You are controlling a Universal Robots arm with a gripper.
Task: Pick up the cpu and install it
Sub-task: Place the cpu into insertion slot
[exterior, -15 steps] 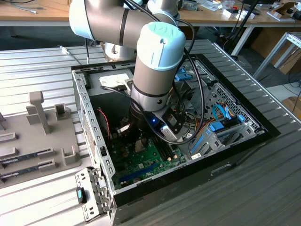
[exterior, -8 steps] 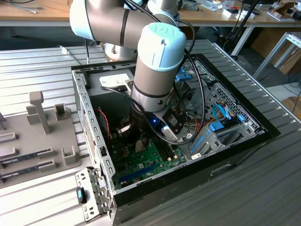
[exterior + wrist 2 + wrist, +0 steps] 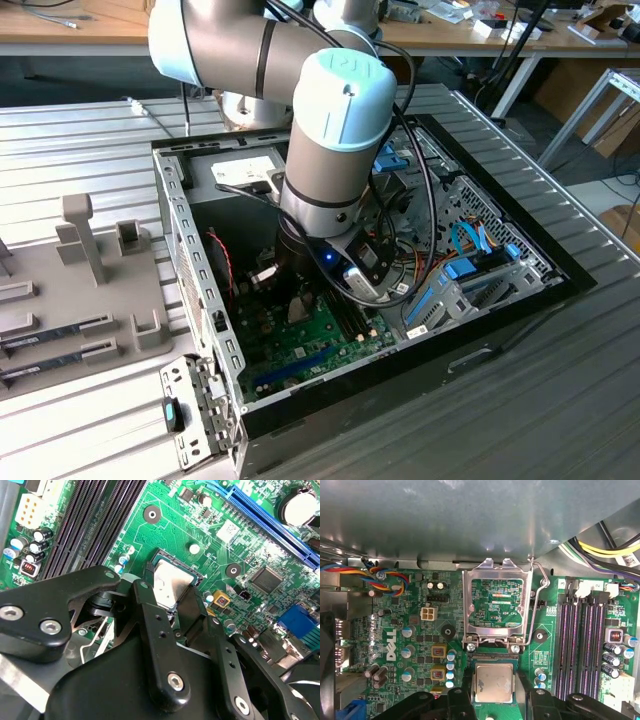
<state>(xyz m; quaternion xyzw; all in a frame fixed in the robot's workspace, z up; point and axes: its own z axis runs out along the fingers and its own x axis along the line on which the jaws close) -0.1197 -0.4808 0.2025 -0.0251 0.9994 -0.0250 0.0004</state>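
Note:
The cpu (image 3: 493, 682), a small square chip with a silvery top, lies over the black socket on the green motherboard (image 3: 405, 630) inside the open computer case (image 3: 190, 250). My gripper (image 3: 493, 692) reaches down into the case from above. Its black fingers (image 3: 468, 680) press against two opposite sides of the chip, shut on it. In the second wrist view the cpu (image 3: 171, 581) shows at an angle within the socket frame, its near part hidden behind my gripper (image 3: 170, 607). In the exterior view the wrist covers most of my gripper (image 3: 290, 292).
The socket's metal load plate (image 3: 495, 602) stands flipped open just beyond the chip, its wire lever (image 3: 540, 580) raised. Black memory slots (image 3: 580, 650) and a blue expansion slot (image 3: 270, 520) flank the socket. Cable bundles (image 3: 385, 577) run nearby. A grey fixture tray (image 3: 90, 290) sits at the exterior view's left.

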